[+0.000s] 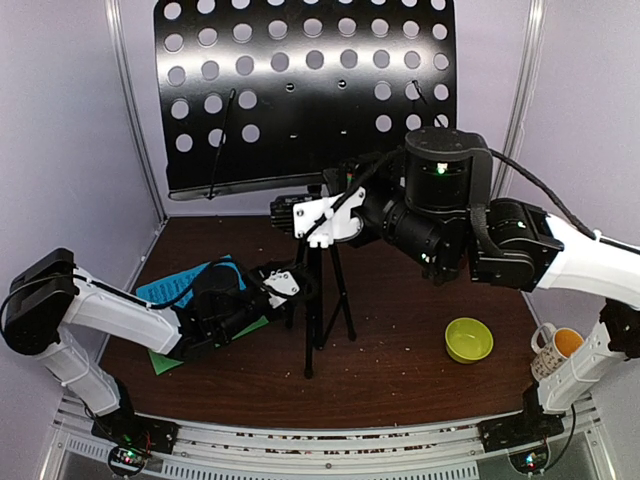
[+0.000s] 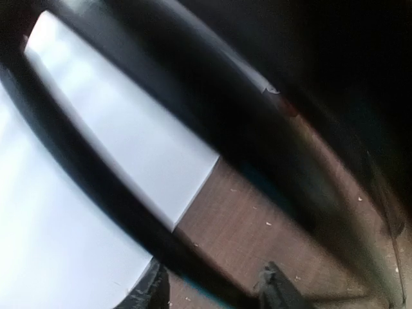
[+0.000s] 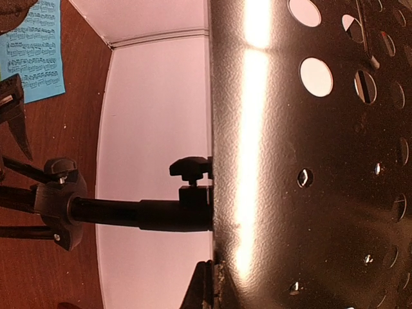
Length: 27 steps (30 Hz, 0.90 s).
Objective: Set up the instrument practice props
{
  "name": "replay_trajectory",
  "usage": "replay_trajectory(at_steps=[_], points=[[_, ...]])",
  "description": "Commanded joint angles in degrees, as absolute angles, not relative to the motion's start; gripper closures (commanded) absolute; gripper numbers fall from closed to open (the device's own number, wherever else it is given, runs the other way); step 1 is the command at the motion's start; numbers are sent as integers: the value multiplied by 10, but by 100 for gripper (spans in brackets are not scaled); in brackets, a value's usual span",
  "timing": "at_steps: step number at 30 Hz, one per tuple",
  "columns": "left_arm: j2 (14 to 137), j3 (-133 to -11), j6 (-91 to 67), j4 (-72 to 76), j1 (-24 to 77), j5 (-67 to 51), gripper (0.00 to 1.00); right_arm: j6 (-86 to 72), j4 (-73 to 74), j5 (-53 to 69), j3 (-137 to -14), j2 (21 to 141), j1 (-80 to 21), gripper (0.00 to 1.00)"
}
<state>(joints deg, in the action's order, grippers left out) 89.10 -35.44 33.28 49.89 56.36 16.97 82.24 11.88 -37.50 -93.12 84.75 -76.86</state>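
Black perforated desk [image 1: 310,140]; blue, maybe green, sheets [image 1: 160,290].

top cam's high at the near edge, looking down over the whole table [image 1: 400,340]; both wrist cams sit jammed up against the music stand [image 1: 300,90]; left at a leg [image 2: 84,148], right rolled sideways at its desk [image 3: 290,193]

A dark brown, crumb-speckled table [image 1: 400,340] sits inside a booth of pale lilac walls [image 1: 60,150] at 9, 12 and 3 o'clock. Aluminium posts [image 1: 135,110] rise at 11 and 1 o'clock. A slotted metal rail [image 1: 330,440] runs along 6 o'clock.
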Motion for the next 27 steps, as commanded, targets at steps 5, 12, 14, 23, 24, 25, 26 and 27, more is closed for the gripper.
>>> replay_trajectory(at_steps=[5, 12, 14, 23, 24, 25, 26, 27], points=[[801, -297, 236, 494, 566, 166, 35, 837, -80, -417, -908, 813, -796, 100], [801, -288, 195, 475, 566, 144, 35, 833, -105, -426, -870, 799, -804, 100], [811, -298, 192, 467, 566, 141, 35, 834, -108, -429, -867, 798, -803, 100], [844, -322, 167, 469, 566, 129, 41, 817, -94, -420, -859, 786, -800, 81], [845, -323, 165, 471, 566, 130, 42, 817, -91, -419, -861, 786, -800, 80], [846, -322, 164, 474, 566, 132, 42, 817, -89, -419, -862, 787, -800, 80], [846, -322, 163, 477, 566, 136, 43, 818, -88, -419, -862, 788, -799, 80], [846, -322, 164, 478, 566, 138, 44, 820, -88, -419, -863, 789, -799, 80]])
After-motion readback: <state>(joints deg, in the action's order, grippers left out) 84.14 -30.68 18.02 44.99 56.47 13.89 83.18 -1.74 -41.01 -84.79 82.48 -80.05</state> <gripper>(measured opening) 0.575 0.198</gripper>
